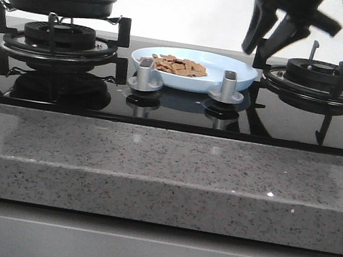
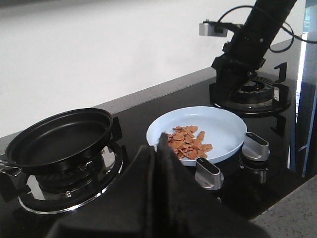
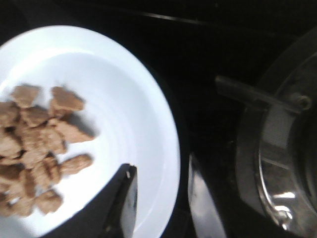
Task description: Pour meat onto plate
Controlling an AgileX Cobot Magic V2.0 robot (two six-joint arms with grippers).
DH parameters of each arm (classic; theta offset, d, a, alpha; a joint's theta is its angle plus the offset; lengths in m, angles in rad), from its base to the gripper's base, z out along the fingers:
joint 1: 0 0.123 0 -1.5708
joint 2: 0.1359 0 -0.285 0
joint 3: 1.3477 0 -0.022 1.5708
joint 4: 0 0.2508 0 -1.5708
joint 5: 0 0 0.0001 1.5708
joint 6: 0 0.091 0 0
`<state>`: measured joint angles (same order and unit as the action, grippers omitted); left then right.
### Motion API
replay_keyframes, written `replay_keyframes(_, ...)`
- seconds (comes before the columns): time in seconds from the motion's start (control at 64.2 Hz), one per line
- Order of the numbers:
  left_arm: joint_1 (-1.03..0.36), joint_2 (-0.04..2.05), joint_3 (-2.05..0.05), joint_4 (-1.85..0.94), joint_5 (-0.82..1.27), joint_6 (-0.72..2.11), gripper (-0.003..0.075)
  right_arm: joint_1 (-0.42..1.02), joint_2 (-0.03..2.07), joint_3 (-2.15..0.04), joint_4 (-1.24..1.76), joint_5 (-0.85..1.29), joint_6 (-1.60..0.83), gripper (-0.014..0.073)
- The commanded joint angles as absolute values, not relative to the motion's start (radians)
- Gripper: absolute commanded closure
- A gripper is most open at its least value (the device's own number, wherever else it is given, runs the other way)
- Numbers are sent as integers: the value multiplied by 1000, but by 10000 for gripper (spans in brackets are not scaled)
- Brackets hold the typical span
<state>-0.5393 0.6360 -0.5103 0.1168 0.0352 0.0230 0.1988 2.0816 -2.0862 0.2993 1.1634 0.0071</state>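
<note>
Between the burners, small flat light-brown meat pieces (image 1: pixel 178 66) lie on the round pale-blue plate (image 1: pixel 239 71).
Right hand (image 1: pixel 262 50) hangs parted, empty, above its rim; left hand (image 2: pixel 161 148) pressed together.

Even, bright light; glossy black hob (image 1: pixel 175 106) mirrors the knobs; my right wrist view soft with blur, plate (image 3: pixel 124 99) nearly overexposed

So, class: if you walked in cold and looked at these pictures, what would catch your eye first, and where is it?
First the pale-blue plate in the middle of the black hob, between the two burners, with a heap of light-brown meat on its left half. Next the empty black frying pan on the left burner. Then the right gripper, hanging open above the plate's right edge.
</note>
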Motion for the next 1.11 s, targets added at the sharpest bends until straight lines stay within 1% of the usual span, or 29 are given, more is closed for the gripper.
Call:
replay_keyframes(0.0, -545, 634, -538, 110, -57, 13, 741, 194, 1992, -2193, 303, 1227, 0, 308)
replay_keyframes(0.047, -545, 634, -538, 110, -57, 13, 741, 194, 1992, -2227, 303, 1264, 0, 333)
replay_keyframes(0.093, -545, 634, -538, 110, -57, 13, 741, 194, 1992, -2257, 302, 1301, 0, 377)
replay_keyframes(0.218, -545, 634, -538, 110, -57, 13, 741, 194, 1992, -2284, 301, 1339, 0, 600)
replay_keyframes(0.265, -545, 634, -538, 110, -57, 13, 741, 194, 1992, -2284, 301, 1339, 0, 668)
replay_keyframes(0.483, -545, 634, -538, 110, -57, 13, 741, 194, 1950, -2284, 282, 1339, 0, 664)
replay_keyframes(0.545, -545, 634, -538, 110, -57, 13, 741, 194, 1905, -2269, 241, 1331, 0, 664)
replay_keyframes(0.638, -545, 634, -538, 110, -57, 13, 741, 197, 1808, -2199, 186, 1264, 0, 664)
replay_keyframes(0.732, -545, 634, -538, 110, -57, 13, 741, 201, 1667, -2043, 167, 1154, -33, 664)
replay_keyframes(0.856, -545, 634, -538, 110, -57, 13, 741, 201, 1465, -1731, 167, 1019, -58, 664)
replay_keyframes(0.965, -545, 634, -538, 110, -57, 13, 741, 201, 1296, -1442, 167, 847, -81, 664)
replay_keyframes(1.09, -545, 634, -538, 110, -57, 13, 741, 201, 1138, -1187, 167, 668, -106, 664)
